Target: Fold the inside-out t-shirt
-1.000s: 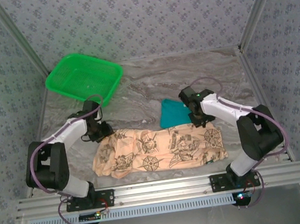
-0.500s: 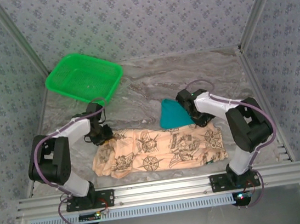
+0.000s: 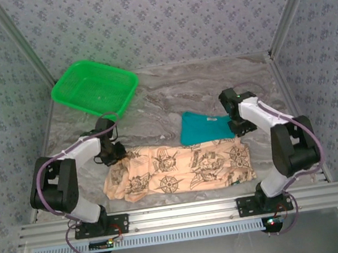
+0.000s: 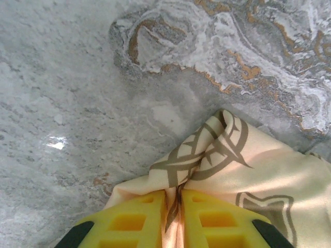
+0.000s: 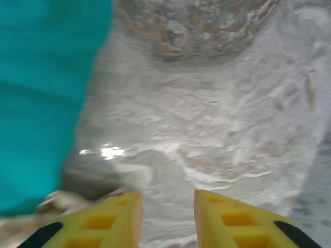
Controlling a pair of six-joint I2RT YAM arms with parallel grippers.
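**One corner pinched, the other side not yet caught**

The inside-out t-shirt (image 3: 180, 165) lies spread and rumpled on the marble table (image 3: 171, 95). It sits directly on the near side of the teal garment (image 3: 200, 128), and their edges seem to touch.

The main risk is an uneven lift. If the left arm pulls now, with only its own corner secured, the shirt would likely drag sideways and bunch rather than fold. A second risk lies on the right. That gripper sits just right of the teal garment, so a careless closing could catch the teal cloth instead of the shirt. The left pinch also looks shallow, and the thin cloth could slip out under tension.

The left gripper (image 4: 173, 194), well left of the teal garment, has its yellow fingers nearly together on a fold at the shirt's far-left corner. The right gripper (image 5: 168, 199) stands partly open over bare marble, with nothing between its fingers.
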